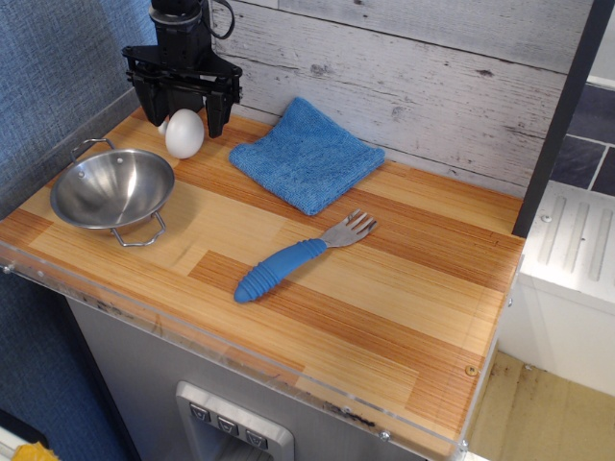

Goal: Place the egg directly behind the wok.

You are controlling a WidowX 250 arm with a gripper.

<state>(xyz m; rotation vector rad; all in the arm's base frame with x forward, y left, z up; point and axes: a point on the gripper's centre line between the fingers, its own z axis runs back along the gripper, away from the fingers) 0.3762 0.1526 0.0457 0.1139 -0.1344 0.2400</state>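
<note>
The black gripper (pixel 183 113) hangs with its jaws spread, clear of the matte white egg (pixel 184 133), which rests on the wooden counter (pixel 384 288) just behind the shiny steel two-handled wok (pixel 111 189). Best to withdraw straight upward, avoiding nudging it. The arm descends vertically against the plank wall (pixel 413 67).

Matte white egg (pixel 184 133), shiny silver steel wok (pixel 112 188), black end effector (pixel 184 109), bright blue folded cloth (pixel 307 154), blue-handled metal fork (pixel 304 255), striped light-and-reddish wood bench (pixel 404 307), whitewashed grey plank wall (pixel 423 67)
</note>
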